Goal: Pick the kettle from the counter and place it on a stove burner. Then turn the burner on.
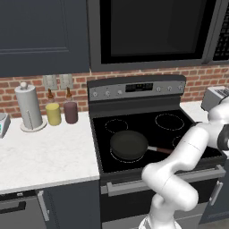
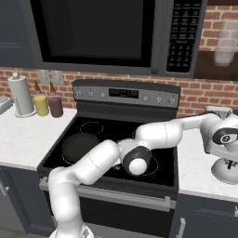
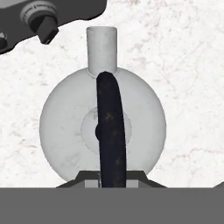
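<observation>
- Your hand view looks straight down on the kettle [image 3: 70, 127], a round silvery-white body with its short spout pointing to the top of that view.
- The kettle sits on the white, faintly veined desk [image 3: 183, 78], to the right of the stove.
- A dark arched handle [image 3: 111, 131] runs over the kettle's lid, from the spout side down to the bottom edge of the hand view, right on the centre line.
- Your gripper [image 3: 113, 183] is directly above the kettle, and its jaws stand either side of the near end of that handle. They are drawn almost together, closed on the handle.
- In the right base view the kettle [image 2: 228, 171] shows as a pale rounded base on the desk at the far right, under the wrist of the arm, which partly hides it.
- In a corner of the hand view, a dark silver toaster [image 3: 48, 17] with a knob lies just beyond the kettle's spout, not touching it.
- The black glass cooktop [image 1: 147, 123] has pale ring burners; the back right stove burner [image 1: 169, 121] is bare.
- A dark frying pan [image 1: 129, 144] rests on the front left burner, handle pointing right.
- A paper towel roll [image 1: 28, 107] and two jars, yellow [image 1: 53, 113] and maroon [image 1: 70, 112], stand on the desk left of the stove.
</observation>
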Controlling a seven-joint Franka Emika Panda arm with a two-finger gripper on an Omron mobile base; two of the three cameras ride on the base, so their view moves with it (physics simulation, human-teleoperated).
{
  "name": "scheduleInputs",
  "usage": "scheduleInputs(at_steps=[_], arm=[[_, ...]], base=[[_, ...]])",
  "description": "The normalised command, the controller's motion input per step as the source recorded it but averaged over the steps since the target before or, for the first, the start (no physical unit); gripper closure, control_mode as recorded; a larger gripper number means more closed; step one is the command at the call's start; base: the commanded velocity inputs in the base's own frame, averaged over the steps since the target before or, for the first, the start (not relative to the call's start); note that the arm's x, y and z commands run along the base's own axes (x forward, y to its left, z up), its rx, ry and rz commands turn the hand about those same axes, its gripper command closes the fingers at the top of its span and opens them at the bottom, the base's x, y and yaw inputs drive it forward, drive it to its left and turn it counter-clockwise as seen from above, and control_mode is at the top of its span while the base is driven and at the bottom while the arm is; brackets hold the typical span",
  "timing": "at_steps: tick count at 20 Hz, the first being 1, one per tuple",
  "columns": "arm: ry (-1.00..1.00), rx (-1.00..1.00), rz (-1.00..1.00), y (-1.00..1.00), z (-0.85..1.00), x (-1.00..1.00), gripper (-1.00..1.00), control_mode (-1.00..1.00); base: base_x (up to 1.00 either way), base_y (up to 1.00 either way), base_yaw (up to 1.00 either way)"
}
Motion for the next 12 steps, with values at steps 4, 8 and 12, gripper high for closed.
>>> scheduleInputs(at_steps=[4,8,12], arm=[[-0.06,0.0,0.0,0.1,0.06,-0.36,1.0,-1.0],[-0.09,-0.04,0.0,0.29,0.27,-0.59,1.0,-1.0],[-0.12,-0.11,0.0,0.66,0.41,-0.59,1.0,-1.0]], base=[[0.0,0.0,0.0],[0.0,0.0,0.0],[0.0,0.0,0.0]])
